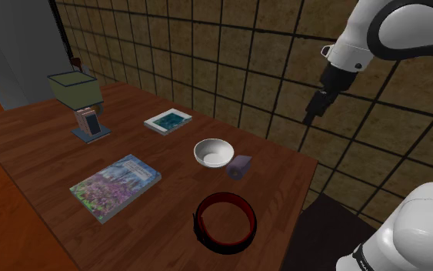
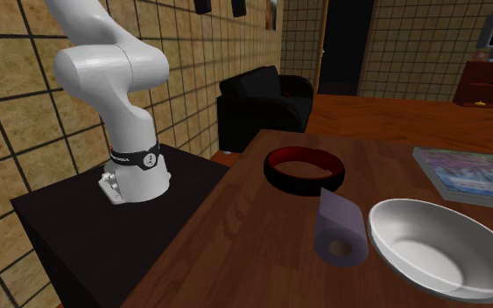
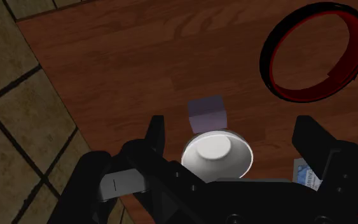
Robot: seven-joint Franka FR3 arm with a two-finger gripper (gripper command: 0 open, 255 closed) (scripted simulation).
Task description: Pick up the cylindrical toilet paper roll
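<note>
Toilet roll (image 3: 206, 112) (lilac) well ahead of pincer (image 3: 232, 123)

Dim, even light; soft shadows; the wrist view perhaps darkest.

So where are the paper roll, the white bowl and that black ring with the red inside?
paper roll (image 2: 339, 214), second exterior view, its curved side.
white bowl (image 1: 207, 154), shoulder view, its inner wall.
black ring (image 2: 304, 185), second exterior view, its outer front wall.
</note>
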